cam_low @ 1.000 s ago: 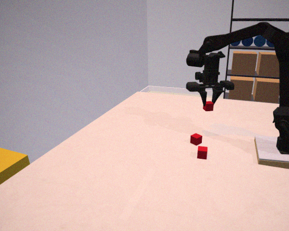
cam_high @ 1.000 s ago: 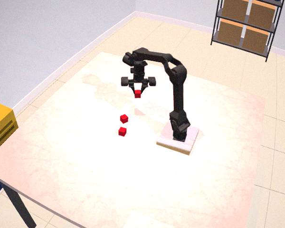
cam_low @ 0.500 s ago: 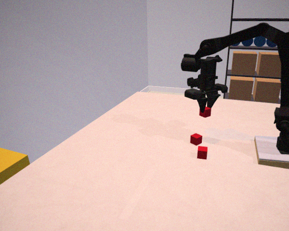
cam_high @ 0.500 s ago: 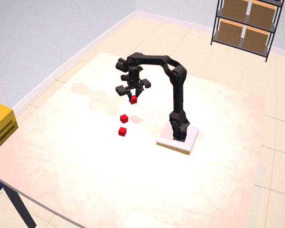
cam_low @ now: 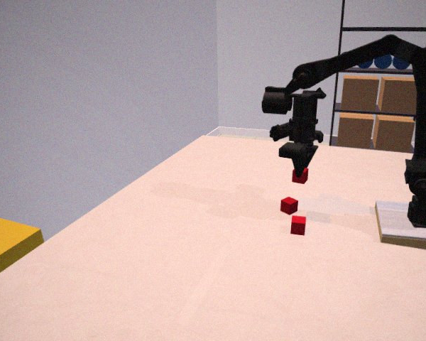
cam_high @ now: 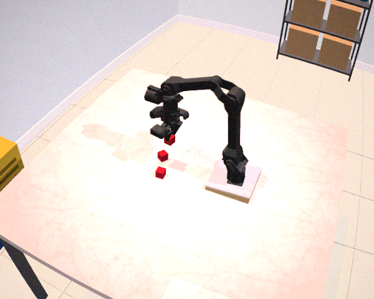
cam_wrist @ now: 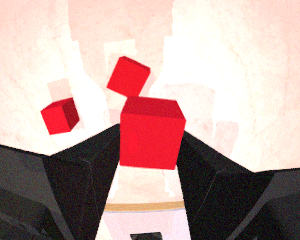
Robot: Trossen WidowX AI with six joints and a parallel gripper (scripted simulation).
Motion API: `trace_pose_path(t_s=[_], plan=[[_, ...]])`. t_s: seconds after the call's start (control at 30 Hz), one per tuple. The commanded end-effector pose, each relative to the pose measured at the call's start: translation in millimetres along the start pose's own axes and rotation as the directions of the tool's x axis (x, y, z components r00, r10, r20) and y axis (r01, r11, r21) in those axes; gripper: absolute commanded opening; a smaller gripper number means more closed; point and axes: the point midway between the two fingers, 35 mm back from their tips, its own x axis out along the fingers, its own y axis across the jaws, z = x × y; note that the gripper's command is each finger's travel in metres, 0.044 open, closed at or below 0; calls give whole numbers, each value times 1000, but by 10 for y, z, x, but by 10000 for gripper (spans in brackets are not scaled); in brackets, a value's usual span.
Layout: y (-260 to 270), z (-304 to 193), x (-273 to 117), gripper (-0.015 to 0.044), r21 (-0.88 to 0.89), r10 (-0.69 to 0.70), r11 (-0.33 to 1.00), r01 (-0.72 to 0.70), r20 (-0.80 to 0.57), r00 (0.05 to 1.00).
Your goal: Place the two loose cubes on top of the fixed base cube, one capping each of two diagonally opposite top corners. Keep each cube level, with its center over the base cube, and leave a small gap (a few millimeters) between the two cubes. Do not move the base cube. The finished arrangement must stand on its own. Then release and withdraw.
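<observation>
My gripper [cam_high: 169, 137] [cam_low: 299, 172] [cam_wrist: 149, 133] points down and is shut on a red cube [cam_high: 171, 141] [cam_low: 300, 179] [cam_wrist: 150, 142], holding it above the table between the fingertips. A second red cube [cam_high: 162, 156] [cam_low: 289, 205] [cam_wrist: 128, 76] sits on the table, turned at an angle, in the middle of the three in the top view. A third red cube [cam_high: 160, 172] [cam_low: 297, 225] [cam_wrist: 59, 117] sits on the table a short way from it, nearer the top camera. The cubes look alike; I cannot tell which is the fixed base. Neither table cube has anything on top.
The arm's base stands on a pale board [cam_high: 217, 180] [cam_low: 389, 227] to the right of the cubes in the top and exterior views. A yellow box [cam_high: 2, 147] [cam_low: 8, 238] is beyond the table's left edge. A shelf with brown boxes stands far behind.
</observation>
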Motion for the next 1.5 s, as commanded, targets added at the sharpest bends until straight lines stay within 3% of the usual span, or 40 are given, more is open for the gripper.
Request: trace_pose_path(t_s=[0.0, 0.43, 0.93, 1.07, 1.47], plan=[[112, -39, 14, 105, -127, -3, 992, 4, 7, 1000], [479, -192, 105, 105, -504, 0, 864, 3, 6, 1000], [862, -427, 206, 105, -837, 3, 548, 4, 7, 1000], [920, -471, 223, 105, -876, 4, 482, 4, 7, 1000], [920, -471, 226, 105, -876, 4, 482, 4, 7, 1000]])
